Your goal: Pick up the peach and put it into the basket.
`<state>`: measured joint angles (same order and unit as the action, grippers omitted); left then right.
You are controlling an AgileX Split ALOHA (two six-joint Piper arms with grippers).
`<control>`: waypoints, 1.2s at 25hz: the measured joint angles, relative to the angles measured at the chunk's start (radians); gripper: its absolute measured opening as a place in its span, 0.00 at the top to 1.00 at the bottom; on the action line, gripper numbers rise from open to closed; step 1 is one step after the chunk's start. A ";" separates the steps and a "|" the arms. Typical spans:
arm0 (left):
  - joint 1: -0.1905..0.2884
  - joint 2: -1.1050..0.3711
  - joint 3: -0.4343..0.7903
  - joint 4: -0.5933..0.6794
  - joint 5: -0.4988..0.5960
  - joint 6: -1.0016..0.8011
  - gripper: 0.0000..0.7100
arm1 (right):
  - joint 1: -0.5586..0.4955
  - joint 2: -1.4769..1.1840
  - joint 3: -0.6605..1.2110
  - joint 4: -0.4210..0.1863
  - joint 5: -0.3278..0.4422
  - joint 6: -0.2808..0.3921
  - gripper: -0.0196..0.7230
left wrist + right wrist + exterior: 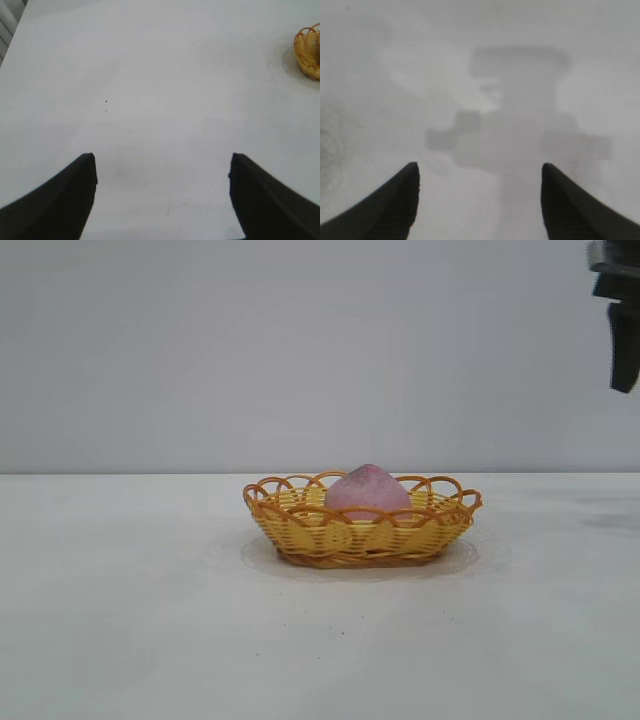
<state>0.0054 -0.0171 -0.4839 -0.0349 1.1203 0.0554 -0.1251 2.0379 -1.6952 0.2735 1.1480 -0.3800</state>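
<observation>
White table (120, 640) holds the basket (300, 532) with the peach (367, 492) inside

Peach (366, 490) inside basket (362, 534) mid-table (120, 620), right gripper (622, 330) high at right.

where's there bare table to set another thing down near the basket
Bare table runs wide to the left of the basket, in front of it, and to its right, below the raised right gripper. The left gripper also looks onto bare surface. The only taken spot is the basket itself, where the peach sits.
</observation>
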 joint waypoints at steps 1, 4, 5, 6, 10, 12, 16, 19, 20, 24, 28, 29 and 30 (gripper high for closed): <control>0.000 0.000 0.000 0.000 0.000 0.000 0.25 | -0.011 0.000 0.000 0.005 0.015 0.000 0.38; 0.000 0.000 0.000 0.000 0.000 0.000 0.25 | -0.034 0.000 0.000 0.008 0.058 0.000 0.38; 0.000 0.000 0.000 0.000 0.000 0.000 0.25 | -0.038 0.000 0.000 0.008 0.065 0.000 0.38; 0.000 0.000 0.000 0.000 0.000 0.000 0.25 | -0.040 0.000 0.000 0.011 0.070 0.000 0.38; 0.000 0.000 0.000 0.000 0.000 0.000 0.25 | -0.041 -0.002 0.000 0.039 0.073 0.000 0.38; 0.000 0.000 0.000 0.000 0.000 0.000 0.25 | -0.041 -0.014 0.002 0.057 0.075 0.002 0.45; 0.000 0.000 0.000 0.000 0.000 0.000 0.25 | -0.041 -0.079 0.028 0.068 0.079 0.004 0.46; 0.000 0.000 0.000 0.000 0.000 0.000 0.25 | -0.041 -0.136 0.034 0.066 0.081 0.021 0.46; 0.000 0.000 0.000 0.000 0.000 0.000 0.25 | -0.041 -0.159 0.034 0.059 0.082 0.040 0.46; 0.000 0.000 0.000 0.000 0.000 0.000 0.25 | -0.041 -0.266 0.036 0.049 0.085 0.075 0.46; 0.000 0.000 0.000 0.000 0.000 0.000 0.25 | -0.041 -0.400 0.036 0.003 0.094 0.119 0.46; 0.000 0.000 0.000 0.000 0.000 0.000 0.25 | -0.041 -0.436 0.036 -0.018 0.096 0.135 0.46; 0.000 0.000 0.000 0.000 0.000 0.000 0.25 | -0.041 -0.466 0.036 -0.035 0.098 0.141 0.46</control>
<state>0.0054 -0.0171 -0.4839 -0.0349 1.1203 0.0554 -0.1661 1.5720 -1.6595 0.2387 1.2464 -0.2393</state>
